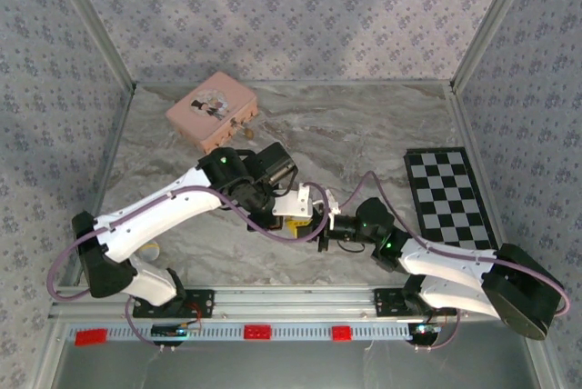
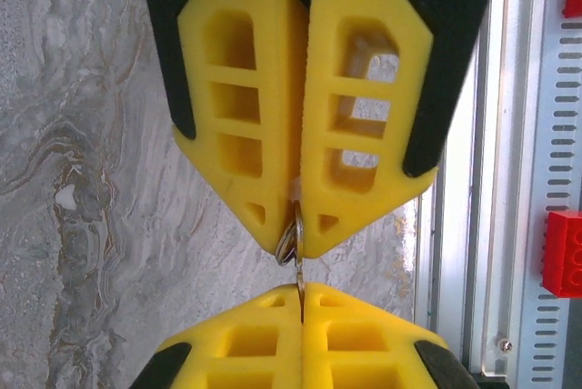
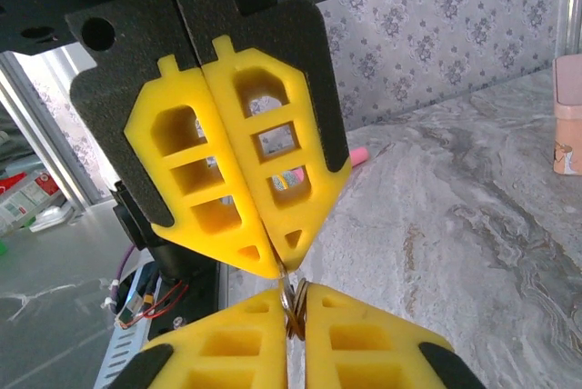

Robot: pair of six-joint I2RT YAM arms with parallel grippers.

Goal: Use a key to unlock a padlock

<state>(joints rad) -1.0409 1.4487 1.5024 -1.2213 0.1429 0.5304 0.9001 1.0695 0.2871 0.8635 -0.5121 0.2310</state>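
Observation:
My two grippers meet tip to tip over the middle of the marble table (image 1: 364, 125). The left gripper (image 1: 298, 224) (image 2: 302, 289) is shut on the thin blade of the key (image 2: 299, 273) (image 3: 285, 278). Facing it, the right gripper (image 1: 320, 230) (image 3: 293, 303) has its yellow fingers closed around the key's ring (image 3: 296, 314) (image 2: 289, 242). A brass-coloured speck (image 1: 244, 125) sits at the near edge of the pink box (image 1: 214, 109). It is too small to tell whether it is the padlock.
A black-and-white checkerboard (image 1: 450, 194) lies at the right. Red bricks (image 1: 257, 332) sit on the metal rail along the near edge. A pink object (image 3: 357, 157) lies by the left wall. Patterned walls close in three sides.

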